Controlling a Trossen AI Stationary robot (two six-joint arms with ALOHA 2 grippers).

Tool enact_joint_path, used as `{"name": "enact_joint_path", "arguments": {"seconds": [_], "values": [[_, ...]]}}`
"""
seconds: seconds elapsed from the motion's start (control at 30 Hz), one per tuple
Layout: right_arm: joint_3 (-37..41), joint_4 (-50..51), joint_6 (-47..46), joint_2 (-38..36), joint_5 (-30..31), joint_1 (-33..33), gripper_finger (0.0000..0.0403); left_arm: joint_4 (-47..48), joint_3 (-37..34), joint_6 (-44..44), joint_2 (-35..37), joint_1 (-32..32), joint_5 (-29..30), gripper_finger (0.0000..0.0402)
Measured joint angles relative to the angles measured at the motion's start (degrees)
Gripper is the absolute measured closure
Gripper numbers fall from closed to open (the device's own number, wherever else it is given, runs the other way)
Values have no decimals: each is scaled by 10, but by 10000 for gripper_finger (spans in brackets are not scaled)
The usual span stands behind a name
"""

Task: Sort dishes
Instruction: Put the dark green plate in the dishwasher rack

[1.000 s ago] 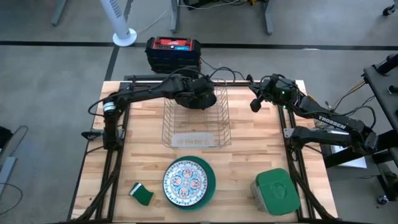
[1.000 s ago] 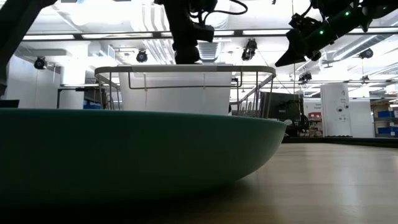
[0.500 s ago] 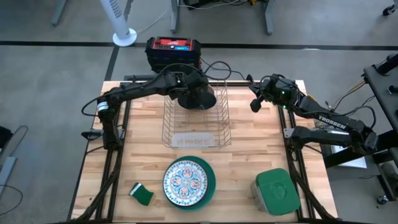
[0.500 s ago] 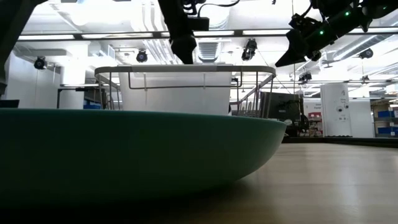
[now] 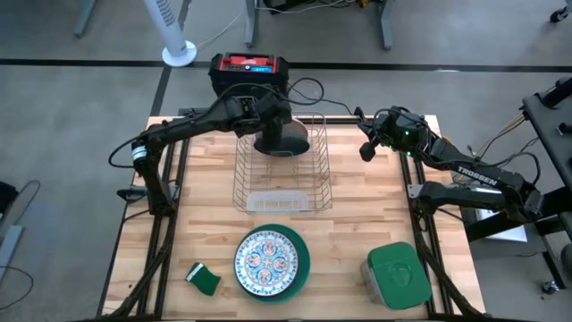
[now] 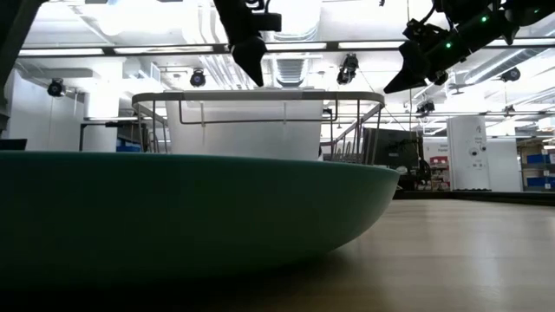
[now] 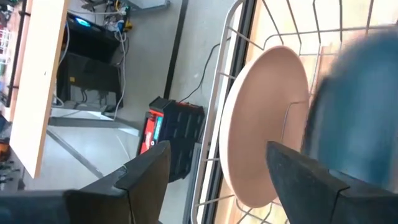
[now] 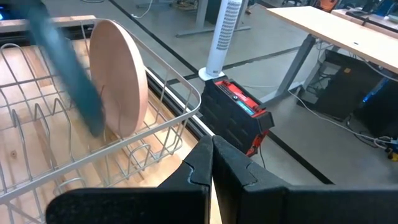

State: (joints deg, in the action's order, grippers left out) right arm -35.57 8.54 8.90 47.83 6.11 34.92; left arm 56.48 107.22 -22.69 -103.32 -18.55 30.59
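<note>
The left tool (image 7: 211, 180) stood wide and empty above the rack (image 5: 281, 174) at upper centre, where the pink plate (image 7: 264, 124) and dark teal plate (image 7: 357, 118) stood racked. Next: probably fetching the ornamented plate (image 5: 266, 260), low centre on the tabletop (image 5: 357, 233).

The right arm (image 5: 474, 174) bears the white brand word "TROSSEN" in the high view.

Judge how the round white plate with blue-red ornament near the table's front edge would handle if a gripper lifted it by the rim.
The round white plate with blue-red ornament looks rigid, so it should not flex. It lies nested on a teal-green plate, so a finger may struggle to get under its rim. Its glazed-looking face seems slippery, and it would probably break if dropped.
</note>
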Motion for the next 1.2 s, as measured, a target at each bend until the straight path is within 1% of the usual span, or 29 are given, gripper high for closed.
{"name": "enact_joint_path", "arguments": {"seconds": [0.27,0.4,0.53,0.6,0.63,0.7,0.87,0.97,1.03,1.2], "values": [[0,0,0,0,0,0,403,-6,0,-8,-1,-2,-3,145],[0,0,0,0,0,0,403,-3,0,-8,-1,0,-40,145],[0,0,0,0,0,0,403,11,0,-8,-1,0,-42,145],[0,0,0,0,0,0,403,27,0,-5,-1,0,-53,145],[0,0,0,0,0,0,403,37,0,-3,-1,0,-69,145],[0,0,0,0,0,0,403,59,0,4,-1,0,-122,148],[0,0,0,0,0,0,403,94,-1,41,-2,-9,-294,158],[0,1,0,0,0,0,403,91,-13,44,-4,-19,-369,163],[0,2,0,0,0,0,403,88,-31,45,-5,-26,-389,165],[0,4,-1,0,0,0,403,75,-87,74,-5,-50,-392,166]]}}
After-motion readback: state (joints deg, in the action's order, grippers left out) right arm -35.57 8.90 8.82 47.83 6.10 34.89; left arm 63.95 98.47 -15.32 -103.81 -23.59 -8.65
